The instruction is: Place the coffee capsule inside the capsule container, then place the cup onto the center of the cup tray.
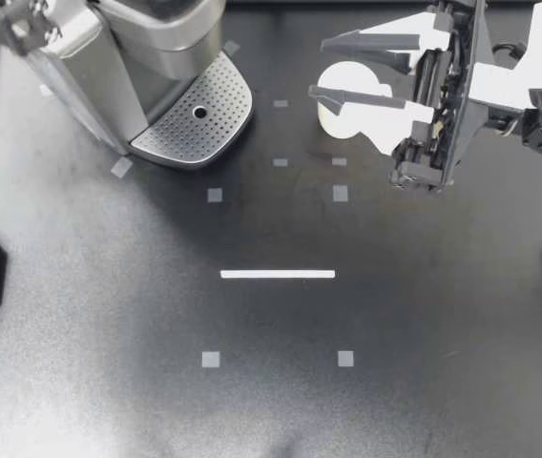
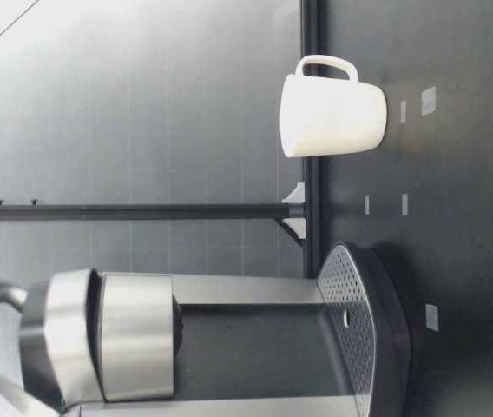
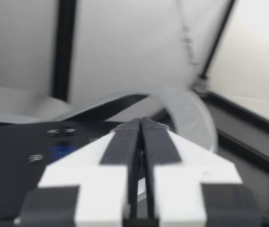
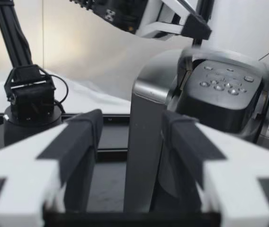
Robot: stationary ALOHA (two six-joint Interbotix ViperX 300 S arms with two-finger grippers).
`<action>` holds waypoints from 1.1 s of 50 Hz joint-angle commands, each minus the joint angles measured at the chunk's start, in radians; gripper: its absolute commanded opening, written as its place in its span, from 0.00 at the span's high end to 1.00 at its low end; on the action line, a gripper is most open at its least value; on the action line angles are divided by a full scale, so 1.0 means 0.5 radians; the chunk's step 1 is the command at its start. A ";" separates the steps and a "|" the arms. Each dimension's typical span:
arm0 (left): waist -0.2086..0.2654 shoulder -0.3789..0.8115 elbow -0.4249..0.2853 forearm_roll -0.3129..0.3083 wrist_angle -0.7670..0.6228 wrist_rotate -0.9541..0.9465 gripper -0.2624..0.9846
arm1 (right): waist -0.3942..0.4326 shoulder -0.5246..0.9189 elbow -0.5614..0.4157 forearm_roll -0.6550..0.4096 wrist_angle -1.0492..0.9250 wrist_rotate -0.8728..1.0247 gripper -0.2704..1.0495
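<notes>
The cup [image 1: 345, 74] is just a plain white mug with a loop handle, upright on the table [image 1: 271, 401], well off the coffee machine's [image 1: 147, 48] perforated cup tray [image 1: 216, 100]. My right gripper [image 1: 319, 69] hangs over it, jaws spread wide. My left gripper [image 3: 140, 124] has its jaws pressed together.

Cup [image 1: 345, 78] partly beneath right hand [image 1: 317, 68]

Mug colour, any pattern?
Plain white cup, no pattern visible; shows best in the low view.
</notes>
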 commanded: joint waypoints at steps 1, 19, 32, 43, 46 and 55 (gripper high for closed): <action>-0.061 0.018 -0.058 -0.012 -0.018 0.000 0.75 | 0.009 -0.015 -0.021 -0.003 -0.025 0.000 0.37; -0.319 0.215 -0.095 -0.037 0.181 0.000 0.75 | 0.034 -0.028 0.018 -0.003 -0.043 0.003 0.37; -0.430 0.319 -0.107 -0.107 0.337 -0.009 0.75 | 0.049 -0.043 0.058 -0.003 -0.092 0.000 0.37; -0.436 0.328 -0.156 -0.120 0.334 0.015 0.75 | 0.049 -0.092 0.104 -0.003 -0.092 -0.003 0.37; -0.436 0.328 -0.184 -0.104 0.337 0.037 0.75 | 0.046 -0.120 0.114 -0.003 -0.071 -0.009 0.37; -0.436 0.331 -0.276 -0.074 0.522 0.227 0.75 | -0.083 -0.218 0.104 0.000 0.242 -0.003 0.38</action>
